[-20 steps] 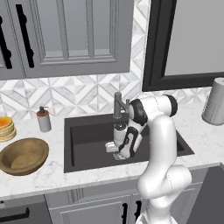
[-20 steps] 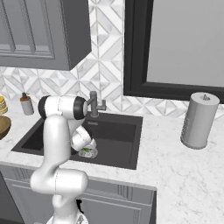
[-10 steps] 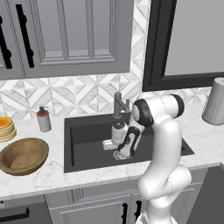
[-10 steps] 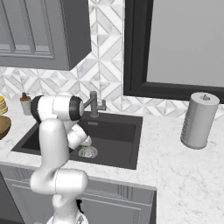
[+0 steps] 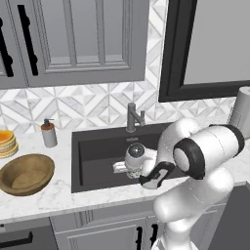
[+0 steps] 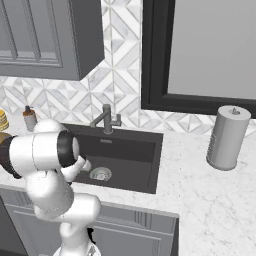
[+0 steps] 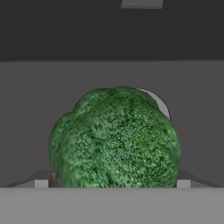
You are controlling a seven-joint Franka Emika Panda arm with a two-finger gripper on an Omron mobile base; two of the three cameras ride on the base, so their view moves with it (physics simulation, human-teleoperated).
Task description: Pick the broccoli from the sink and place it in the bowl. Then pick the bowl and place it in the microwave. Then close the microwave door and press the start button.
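Broccoli: the small dark-green lumpy broccoli [image 7: 114, 138] is at the gripper, probably held above the floor of the large rectangular dark grey sink [image 5: 97, 151], in front of the round pale drain, of which a sliver peeks out behind it; it is likely already lifted a little.

Gripper: the white arm's two-finger gripper [image 7: 113, 183] is down inside the basin with its fingers one on each side of the floret (whether it is clamped is hard to judge); my guess is it has squeezed the vegetable and is carrying it.

Arm: it bends low over the sink's front edge, probably because it is just lifting the target out of the basin.

Bowl: the wide shallow light-brown wooden bowl [image 5: 26, 173] waits on the white marble counter [image 5: 58, 197] just beside the sink's left edge, near the counter's front, in easy reach for the drop-off, I reckon.

Neighbours: an orange stack of plates [image 5: 7, 142] and a small soap bottle [image 5: 48, 133] stand behind the bowl, a grey faucet [image 5: 133, 117] at the sink's back edge.

Hidden: from the base cameras the arm's own bulk covers the broccoli and the fingers; the finger tips are cut off low in the hand view, so contact with the floret is hard to judge.
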